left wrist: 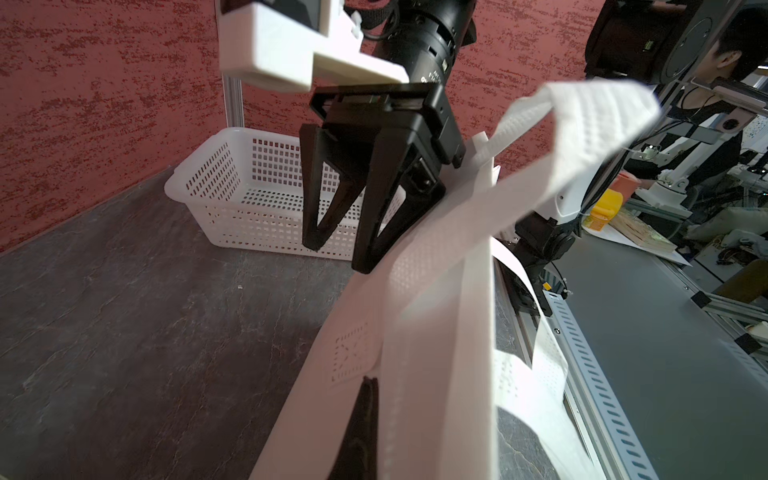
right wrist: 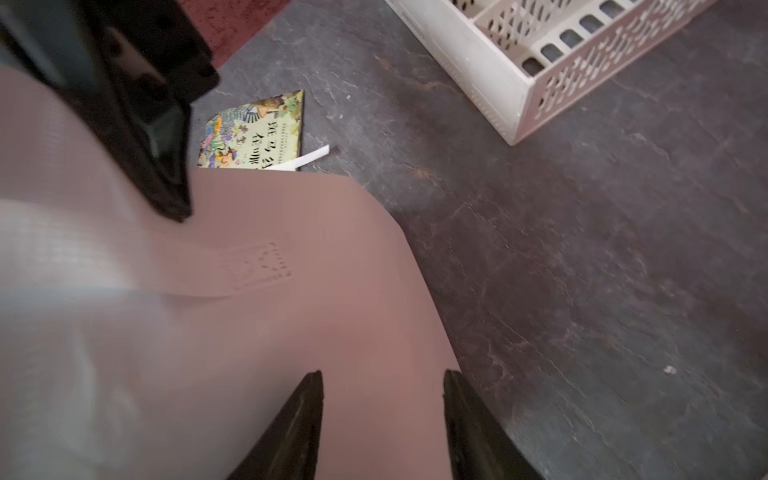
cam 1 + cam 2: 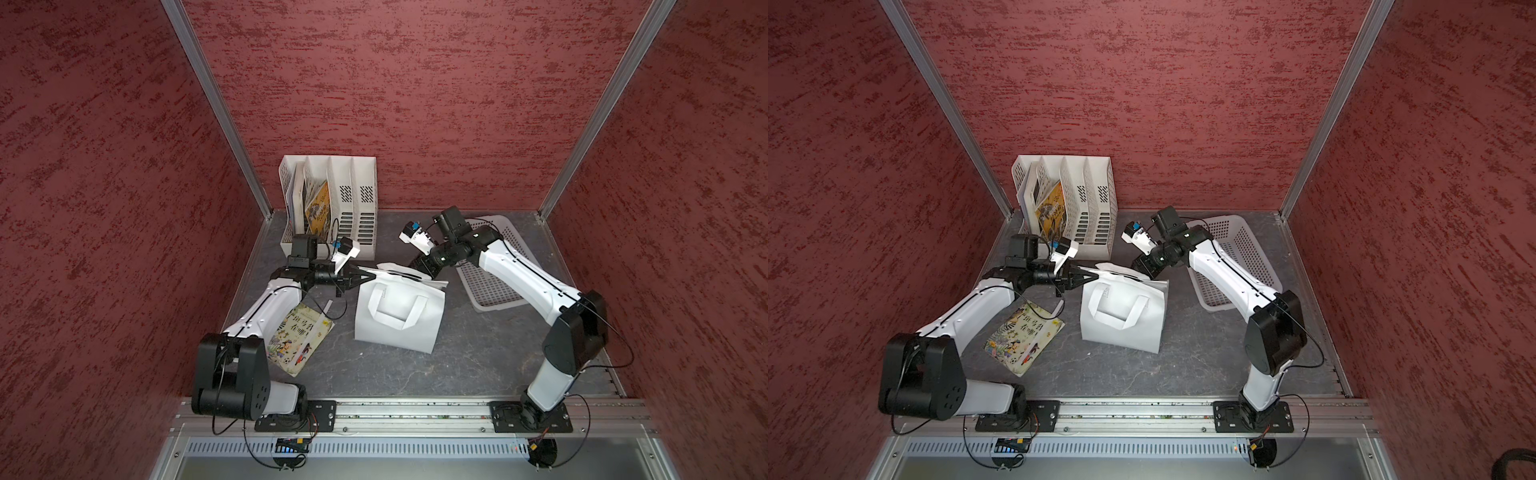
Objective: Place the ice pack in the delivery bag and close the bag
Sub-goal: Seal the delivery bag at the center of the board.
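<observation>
while upright, the delivery bag (image 3: pixel 399 320) — books (image 3: pixel 316 203) in the file rack (image 3: pixel 361 208)

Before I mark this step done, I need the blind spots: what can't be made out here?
- Ice pack: in no view; the delivery bag interior is hidden by its folded top in both top views.
- Basket: floor partly covered by the right arm in both top views.
- Right gripper: jaws apart over blurred bag fabric in the right wrist view; contact unclear.
- Left gripper: fingers mostly covered by bag fabric in the left wrist view.
</observation>
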{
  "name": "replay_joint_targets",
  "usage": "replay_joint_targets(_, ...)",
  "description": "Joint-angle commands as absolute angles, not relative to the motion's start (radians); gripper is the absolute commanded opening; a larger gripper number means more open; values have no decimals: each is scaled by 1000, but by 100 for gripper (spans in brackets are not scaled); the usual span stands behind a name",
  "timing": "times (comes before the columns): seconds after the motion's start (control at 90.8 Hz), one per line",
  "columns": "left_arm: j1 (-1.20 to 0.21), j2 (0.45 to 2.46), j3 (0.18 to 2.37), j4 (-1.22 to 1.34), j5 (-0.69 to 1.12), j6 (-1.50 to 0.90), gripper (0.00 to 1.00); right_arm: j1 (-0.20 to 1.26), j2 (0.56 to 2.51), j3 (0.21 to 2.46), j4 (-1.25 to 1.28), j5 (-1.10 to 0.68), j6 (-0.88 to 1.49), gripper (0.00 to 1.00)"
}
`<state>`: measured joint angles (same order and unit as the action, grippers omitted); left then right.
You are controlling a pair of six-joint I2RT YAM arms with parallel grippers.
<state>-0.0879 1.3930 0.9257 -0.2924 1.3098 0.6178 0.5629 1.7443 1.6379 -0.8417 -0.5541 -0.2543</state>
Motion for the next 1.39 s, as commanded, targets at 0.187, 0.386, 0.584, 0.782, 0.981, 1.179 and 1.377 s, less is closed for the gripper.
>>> replay_joint_targets(0.187, -73, 1387, 942, -294, 1290, 620, 0, 570, 1706, 1700, -899, -701, -271, 63)
replay_joint_targets(0.386, -69, 1393, 945, -291, 1290, 620, 0, 571, 1730, 1715, -965, -715, -288, 66)
replay_joint_targets(0.584, -69, 1397, 949, -293, 1290, 621, 0, 572, 1727, 1729, -955, -774, -258, 73)
replay_joint_targets(0.782, -69, 1397, 950, -296, 1293, 625, 0, 576, 1736, 1732, -945, -788, -235, 77)
replay_joint_targets(0.981, -69, 1397, 951, -298, 1298, 624, 0, 578, 1733, 1752, -934, -796, -212, 80)
replay_joint_targets(1.179, -69, 1397, 951, -298, 1305, 625, 0, 584, 1752, 1786, -993, -693, -241, 82)
replay_joint_targets(1.377, -68, 1400, 951, -296, 1313, 621, 0, 632, 1791, 1836, -1051, -600, -298, 82)
